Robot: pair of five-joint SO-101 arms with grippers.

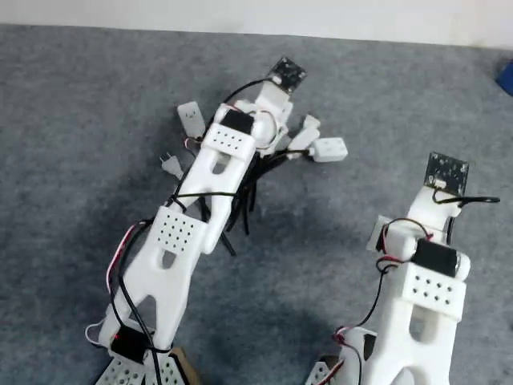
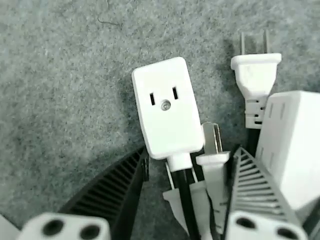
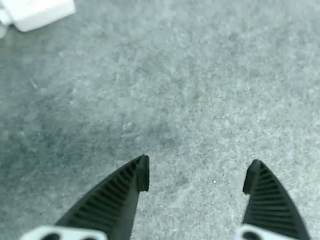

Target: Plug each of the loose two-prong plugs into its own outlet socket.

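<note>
Two-prong plug (image 2: 214, 162) sits right between the fingers of the left hand (image 2: 192, 155), prongs pointing away from the wrist. That hand is partly open, nothing gripped yet. The jaws straddle the plug w/ room either side, prob so they can close on its flat body.

Just beside it lies the outlet socket (image 2: 165, 107), face up, slots showing. That's handy, b/c a face-up target lets the prongs be lined up from above. A second plug (image 2: 255, 70) lies a bit off, prongs clear of everything, and a second outlet block (image 2: 292, 150) crowds one finger. Black cords (image 2: 186, 200) run under the hand and could snag.

In the high view the whole bundle is at approx 12 o'clock on the tabletop (image 1: 80, 96), w/ the left arm stretched over it. The right hand (image 3: 199, 161) hangs at approx 3 o'clock, well apart, jaws spread over bare tabletop, holding nothing. It looks parked to keep out of the way.
</note>
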